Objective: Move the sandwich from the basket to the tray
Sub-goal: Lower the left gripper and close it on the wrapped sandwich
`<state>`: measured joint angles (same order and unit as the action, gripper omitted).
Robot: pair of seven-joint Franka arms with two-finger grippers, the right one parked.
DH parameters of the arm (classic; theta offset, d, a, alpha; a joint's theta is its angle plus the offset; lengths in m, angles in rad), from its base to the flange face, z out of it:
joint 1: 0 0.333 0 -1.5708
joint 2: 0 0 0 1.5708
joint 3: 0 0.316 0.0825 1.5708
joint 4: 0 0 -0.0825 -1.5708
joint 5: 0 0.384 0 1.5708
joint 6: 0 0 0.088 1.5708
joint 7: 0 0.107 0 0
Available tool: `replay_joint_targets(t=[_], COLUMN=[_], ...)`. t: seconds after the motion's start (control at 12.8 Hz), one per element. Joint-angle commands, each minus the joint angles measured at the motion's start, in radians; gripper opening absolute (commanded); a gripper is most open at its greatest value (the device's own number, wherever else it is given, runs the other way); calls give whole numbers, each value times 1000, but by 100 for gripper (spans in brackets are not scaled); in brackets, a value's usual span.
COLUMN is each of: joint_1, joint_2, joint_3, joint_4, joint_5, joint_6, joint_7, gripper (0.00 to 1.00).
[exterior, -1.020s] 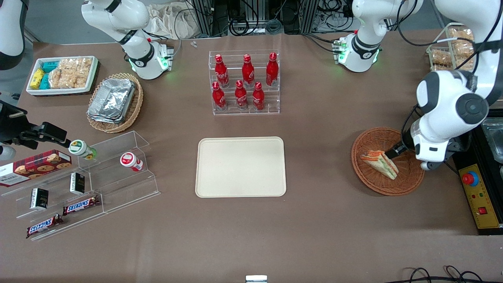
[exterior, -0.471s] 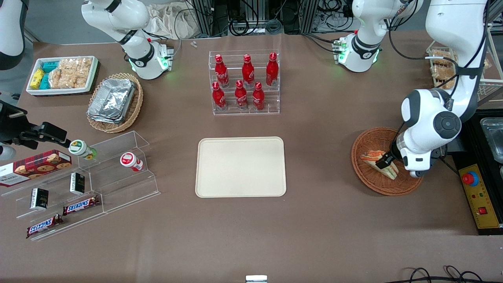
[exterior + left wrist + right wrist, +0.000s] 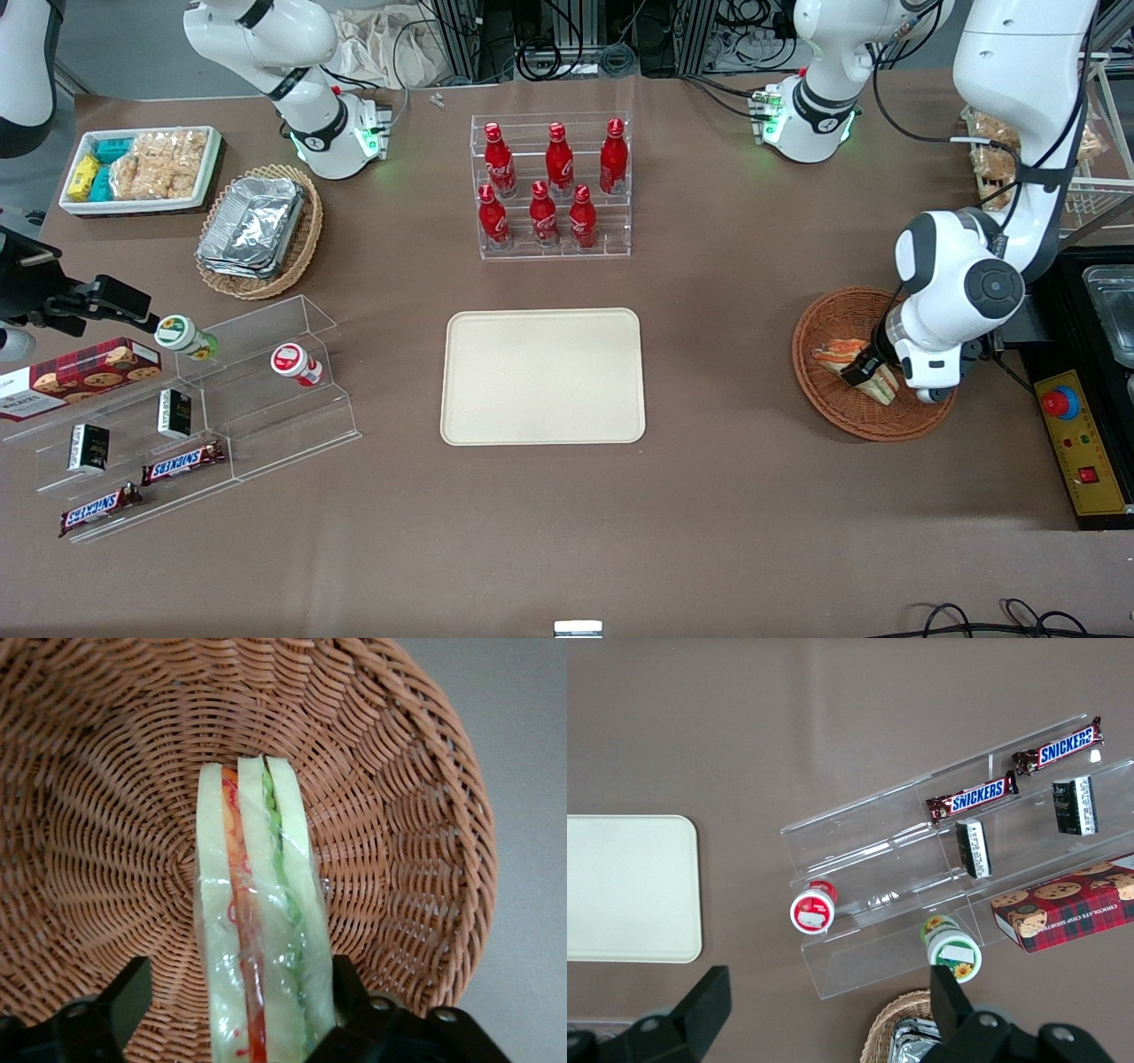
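Down inside the round, shallow, reddish-brown woven wicker basket [image 3: 873, 363] toward the working arm's end of the bench [image 3: 726, 496], the left arm's tool [image 3: 861, 369] sits low over the small triangular sandwich [image 3: 852, 363] of white bread with orange, pink and green filling. Seen from the wrist camera, the sandwich [image 3: 261, 921] lies on the basket's woven floor [image 3: 106, 842] in clear wrap, its layered cut edge facing up, and it runs straight into the gap of the tool [image 3: 241, 1010]. The two black fingers [image 3: 106, 1005] are spread, one on each side of the wedge; the one nearer its green layer sits right against the wrap, though whether it touches cannot be told, while the other stands apart from the bread with bare wicker showing between. Well apart from the tool, toward the middle of the bench, lies the large flat cream-beige rectangular plastic tray [image 3: 542, 376] with rounded corners and a low rim. Farther from the front camera than the tray stands a clear acrylic rack of red bottles [image 3: 551, 186].
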<state>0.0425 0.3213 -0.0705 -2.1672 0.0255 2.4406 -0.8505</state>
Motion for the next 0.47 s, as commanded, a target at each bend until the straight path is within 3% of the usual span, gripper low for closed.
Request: replay_joint_targets(t=[0.0, 0.16, 0.24, 0.39], joint_1=[0, 0, -6, -6], joint_2=[4, -2, -13, -68], joint_3=[3, 3, 3, 2], joint_4=[-20, -4, 9, 82], joint_5=[-4, -3, -3, -3], joint_6=[52, 41, 14, -160], joint_7=[-36, -61, -65, -68], gripper=[49, 6, 0, 0])
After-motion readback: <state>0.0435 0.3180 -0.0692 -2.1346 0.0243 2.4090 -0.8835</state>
